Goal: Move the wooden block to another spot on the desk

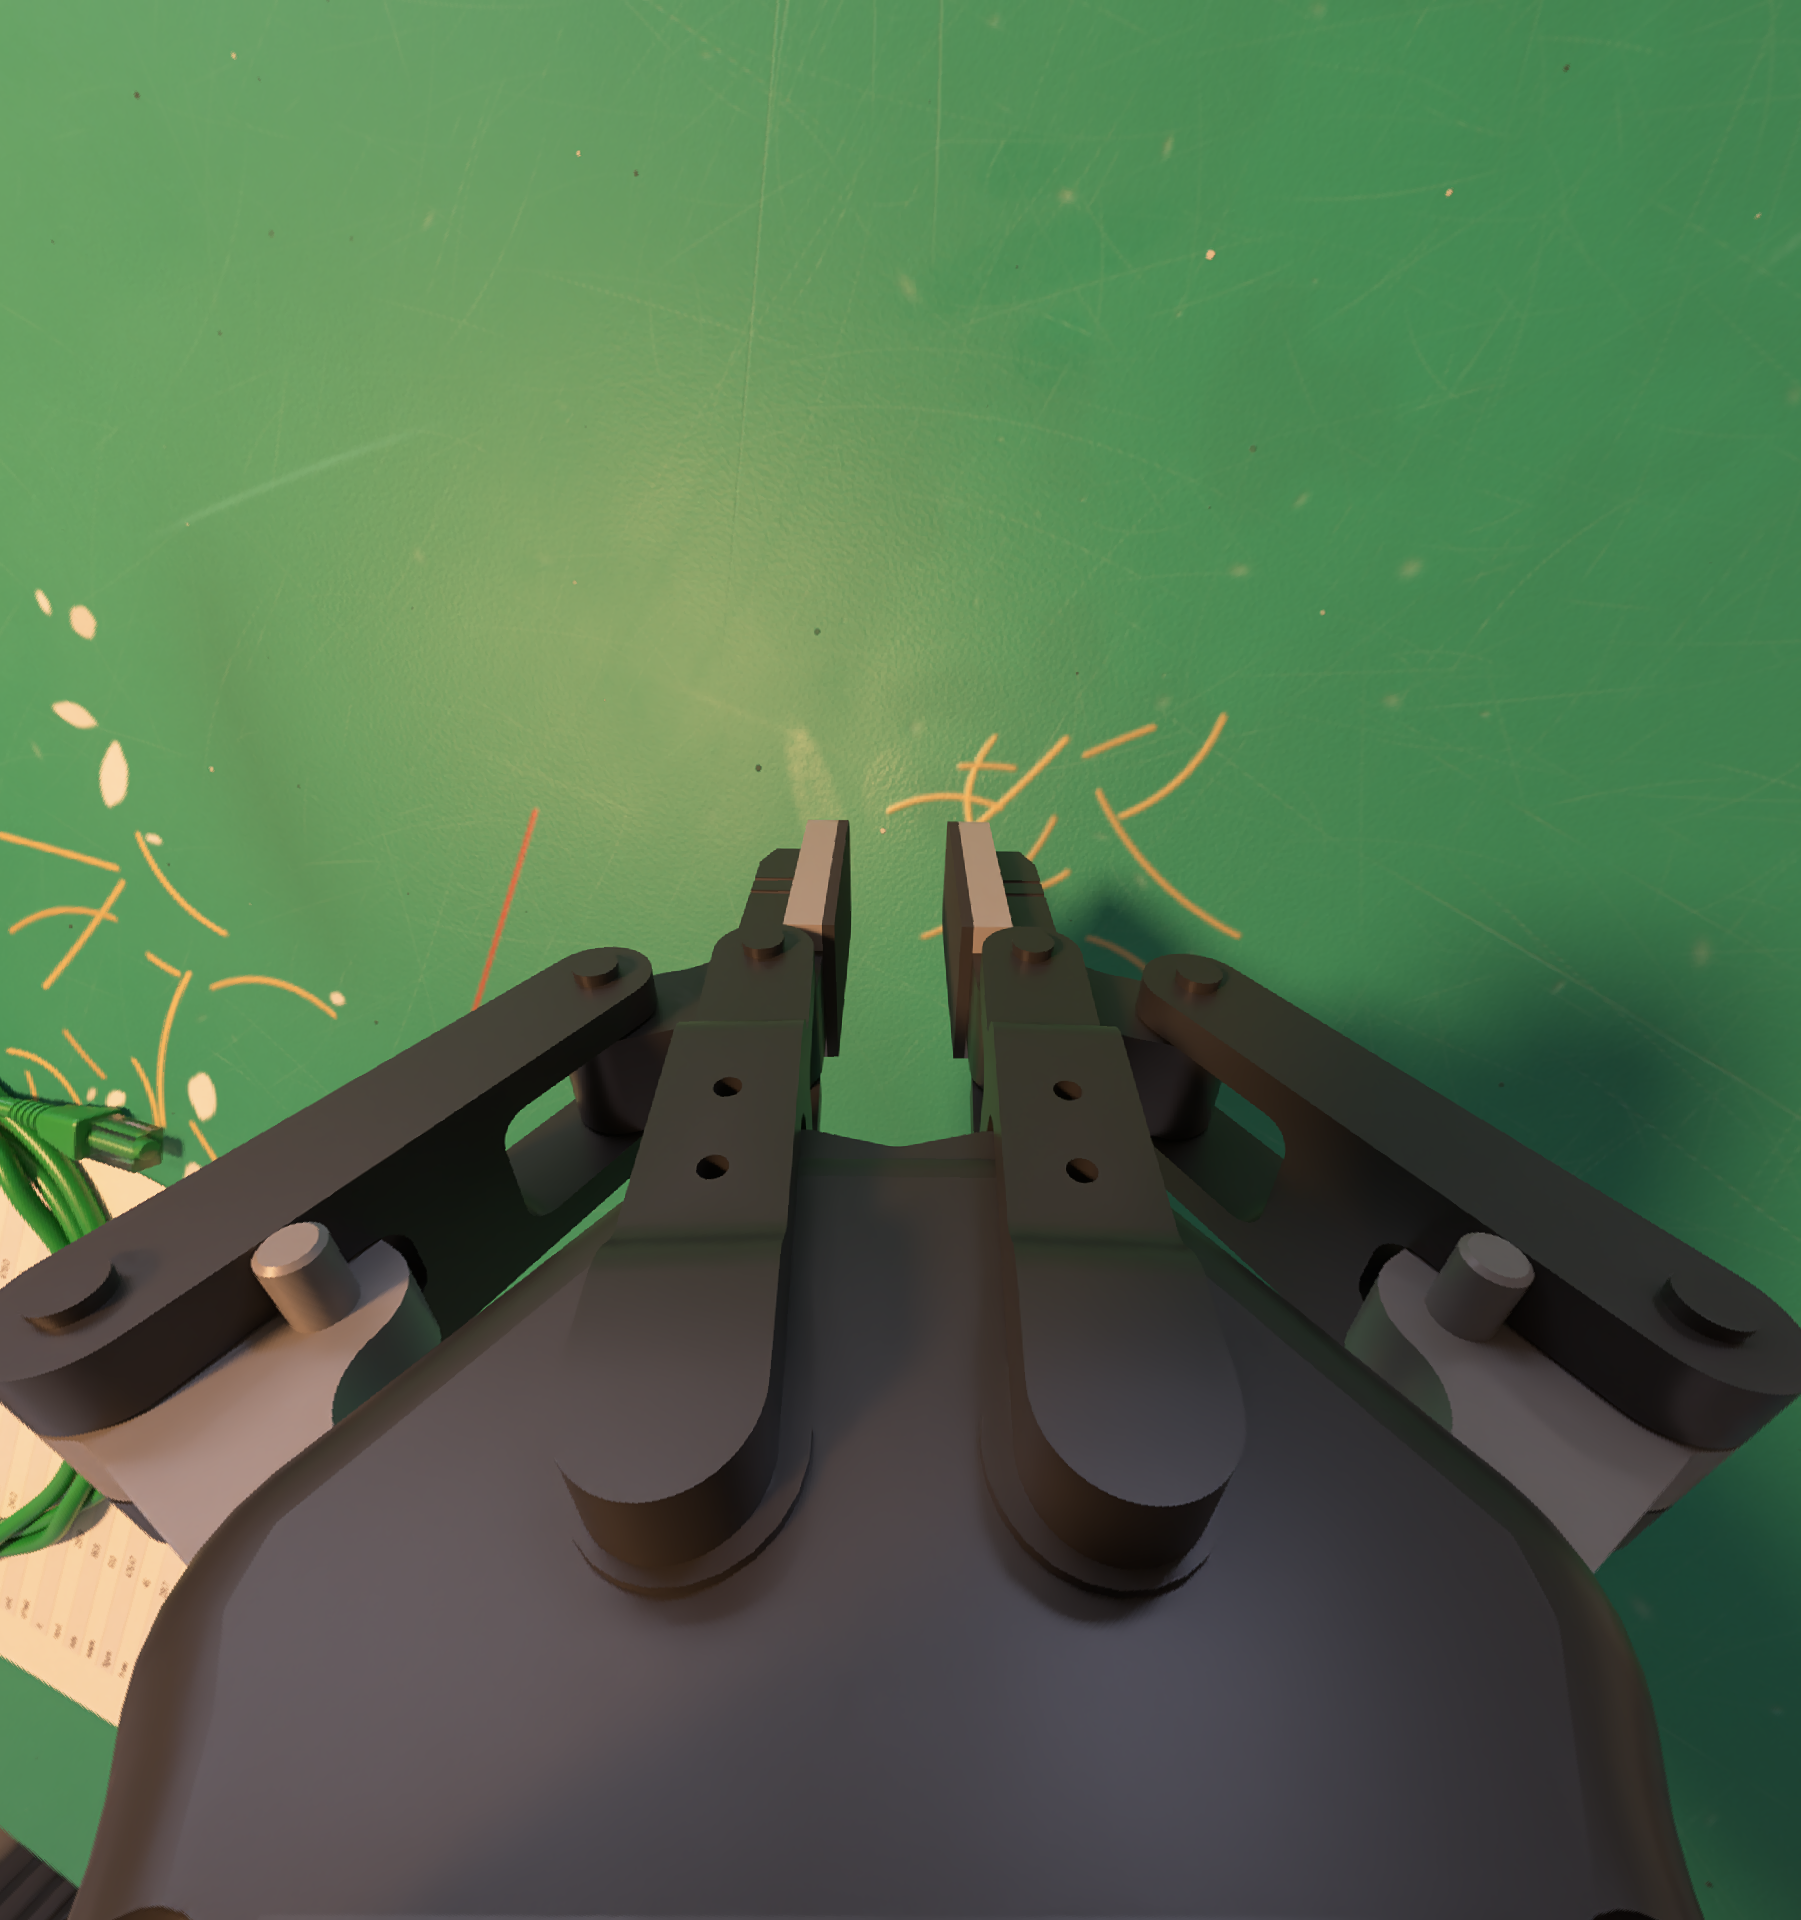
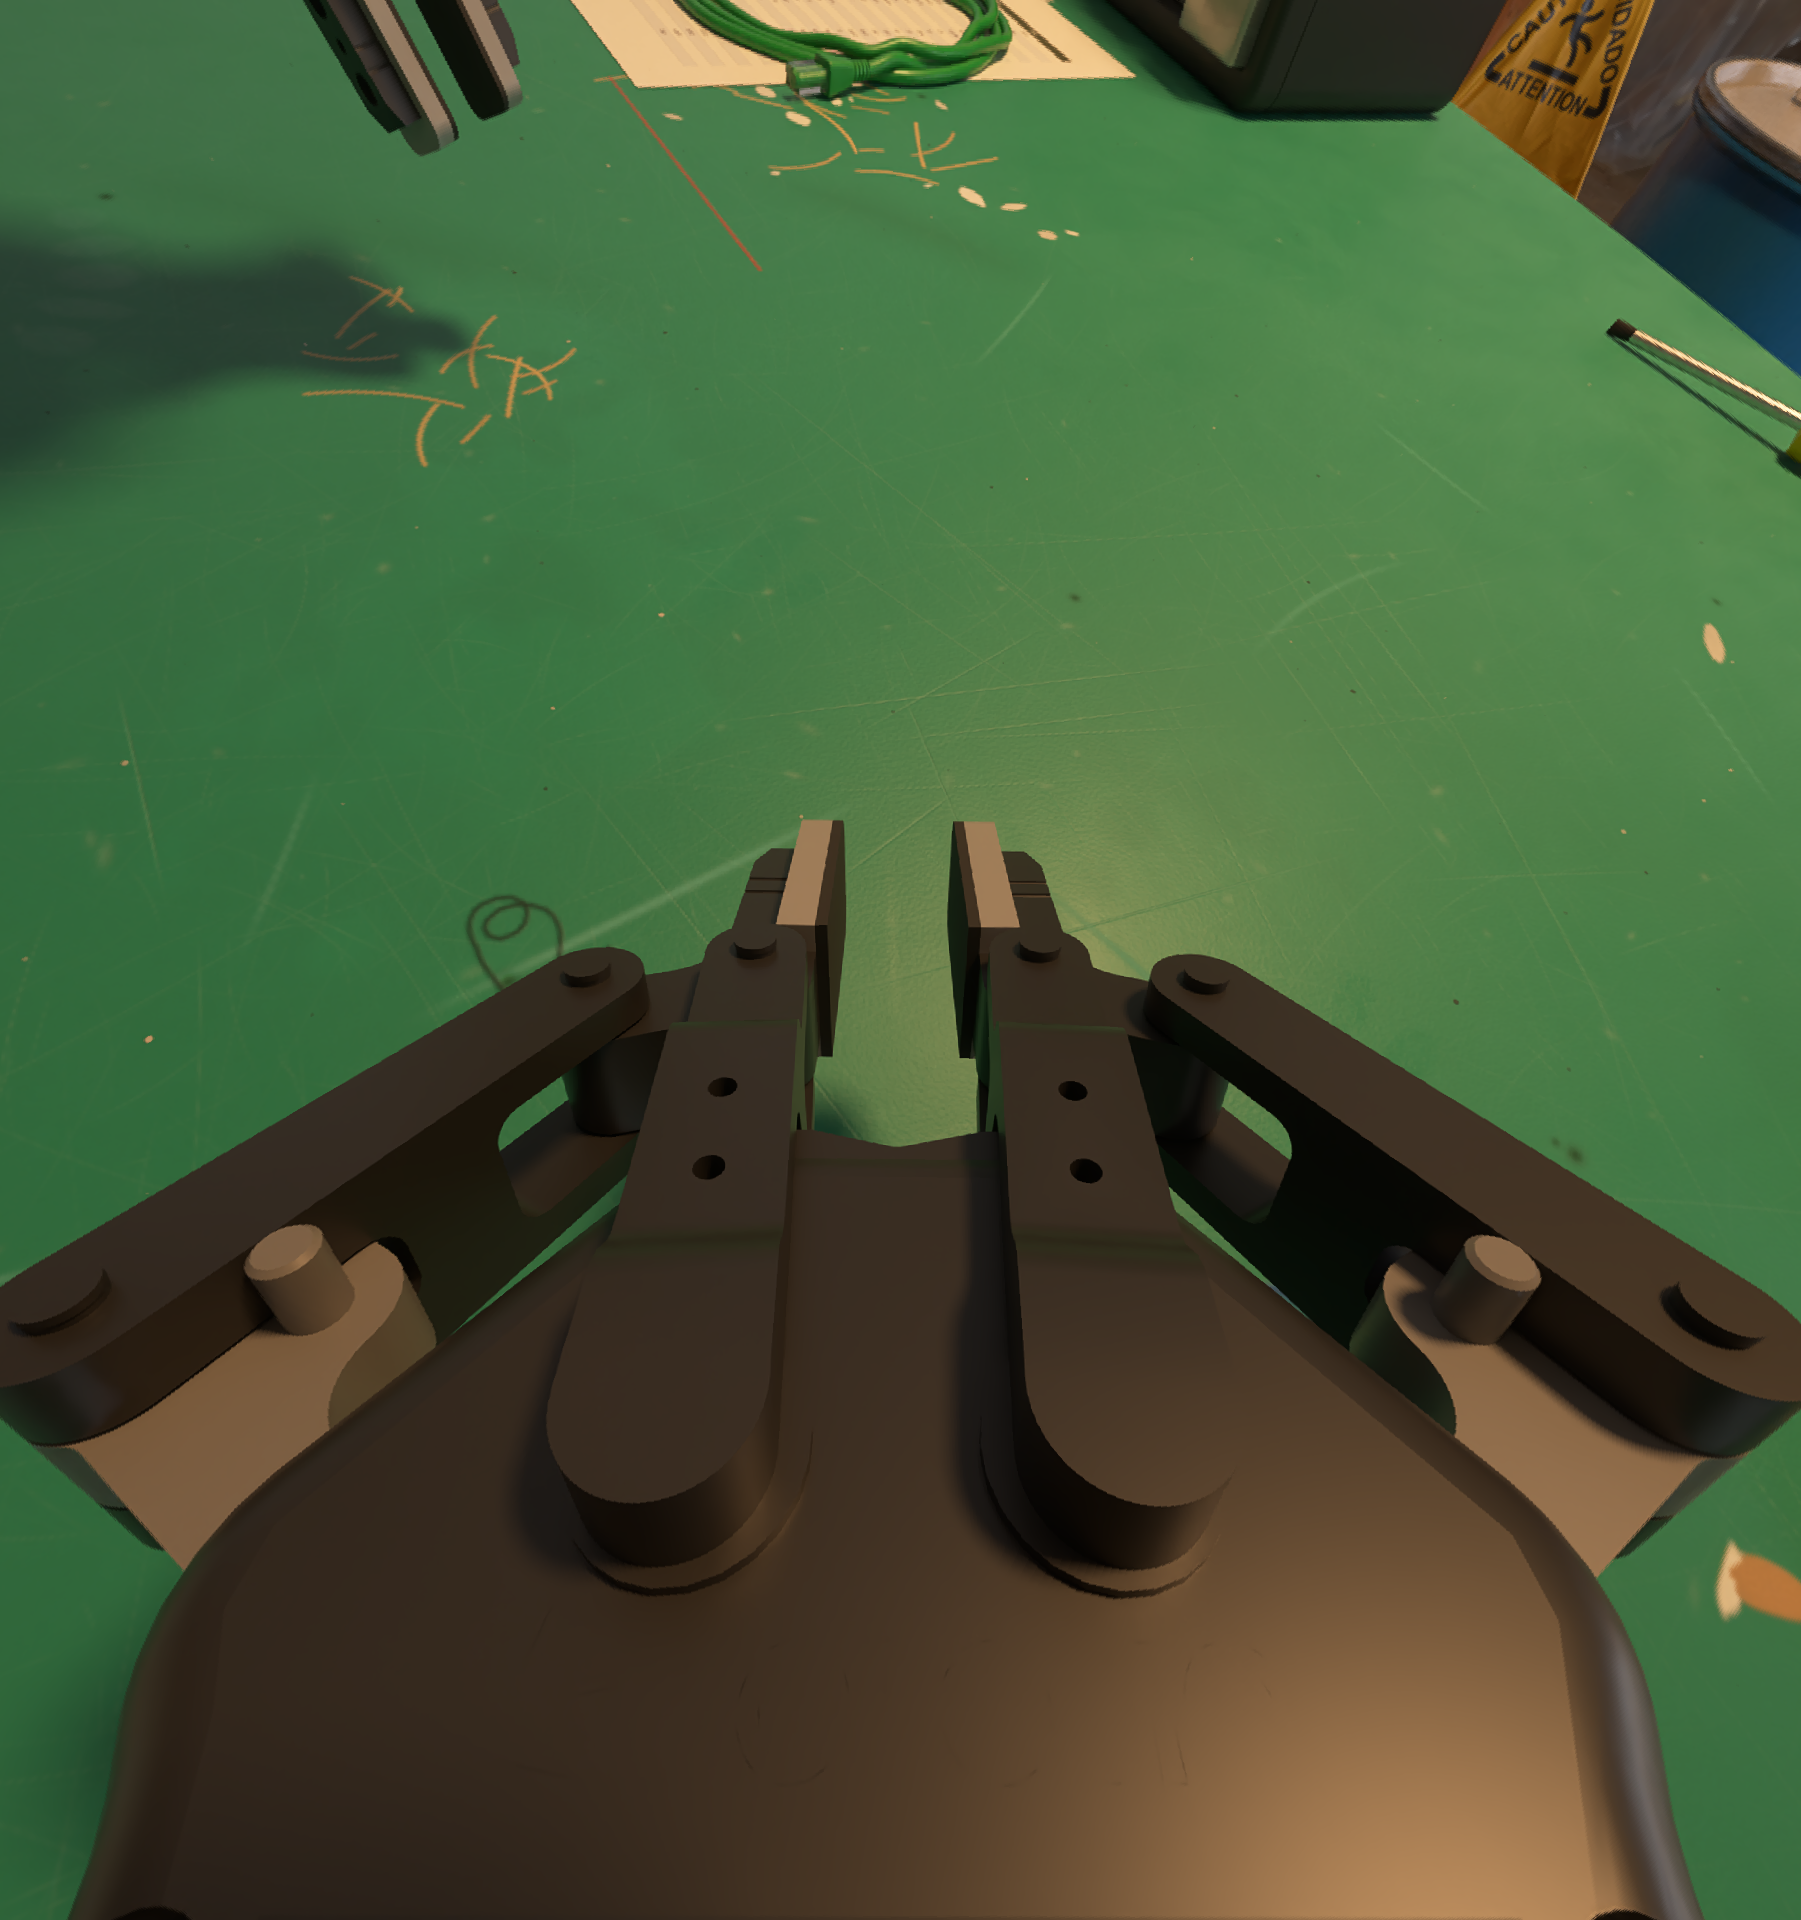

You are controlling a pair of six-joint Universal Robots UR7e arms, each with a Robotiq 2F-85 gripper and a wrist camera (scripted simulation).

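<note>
- Green counter (image 1: pixel 979 364) filled both wrist views, scuffed & scratched, w/ orange scribble marks (image 2: pixel 439 374) and pale flecks on it.
- Left gripper (image 1: pixel 898 883) hung above the counter; fingers (image 1: pixel 818 878) slightly spread, narrow gap, nothing between them.
- Right gripper (image 2: pixel 898 878) likewise: fingers (image 2: pixel 811 873) a little apart, bare counter showing thru the gap, nothing held.
- Wooden block: not seen in either view, so can't tell where it sat.
- Green cable (image 2: pixel 865 47) lay coiled on a pale printed sheet (image 2: pixel 1062 52) at the far edge in right wrist view; same cable (image 1: pixel 34 1143) & sheet (image 1: pixel 2 1558) at lower left in left wrist view.
- Screwdriver (image 2: pixel 1748 405) w/ yellow handle lay near the counter's right edge, well apart from the right gripper.
- Dark box (image 2: pixel 1322 52), yellow caution sign (image 2: pixel 1550 83) & blue drum (image 2: pixel 1769 208) at upper right; sign & drum off the counter.
- Thin red line (image 2: pixel 688 177) ran across the counter near the sheet.
</note>
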